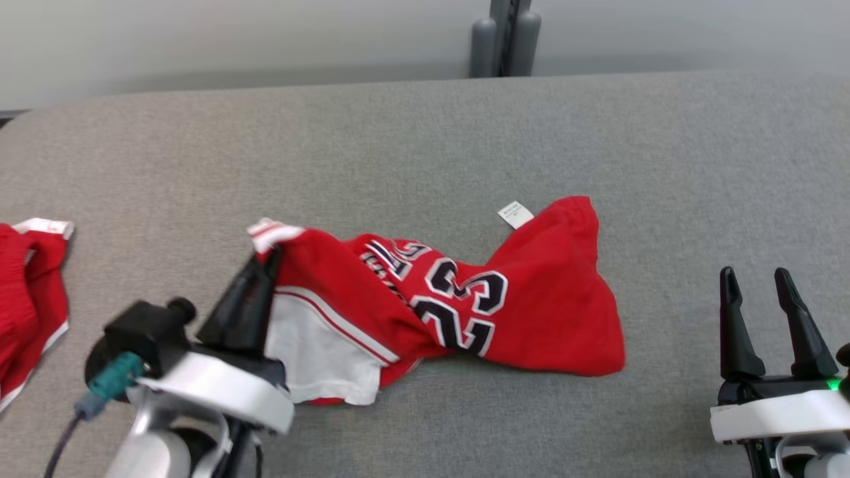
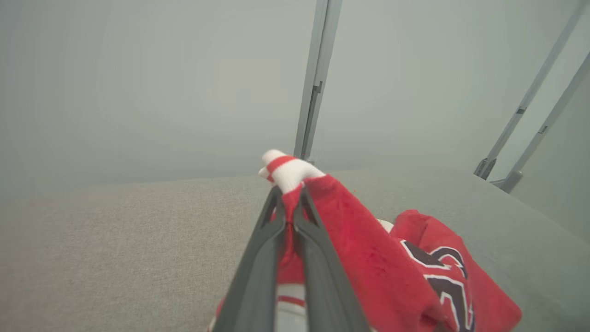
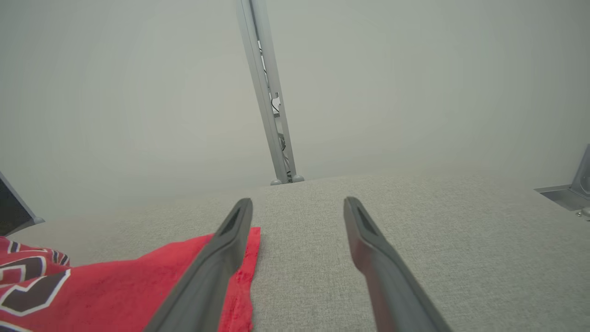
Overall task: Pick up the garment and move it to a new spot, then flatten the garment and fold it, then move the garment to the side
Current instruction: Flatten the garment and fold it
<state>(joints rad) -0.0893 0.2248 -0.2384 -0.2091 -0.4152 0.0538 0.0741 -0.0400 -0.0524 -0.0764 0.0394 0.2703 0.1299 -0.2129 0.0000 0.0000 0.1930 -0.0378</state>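
The garment [image 1: 465, 299], a red sleeveless jersey with the number 23, lies crumpled and twisted in the middle of the grey counter [image 1: 425, 133]. Its white inner side is turned out at the left end, and a small white tag [image 1: 515, 214] shows at the far edge. It is not flat, and the twist across the number hides its true outline.

The left gripper [image 1: 265, 255] is clenched on the striped white-and-red trim at the left end of the garment. In the left wrist view its two fingers [image 2: 260, 258] pinch the cloth between them, with the trim poking out above the tips. I judge that this hemmed edge is chosen because it is thicker and slips less, and a pull there can lift or drag the whole piece to another spot.

The right gripper [image 1: 757, 275] stands with its fingers spread and empty, to the right of the garment and apart from it. Probably it waits to take the opposite end for stretching.

A second red cloth [image 1: 26, 299] lies at the left border of the counter, well apart.
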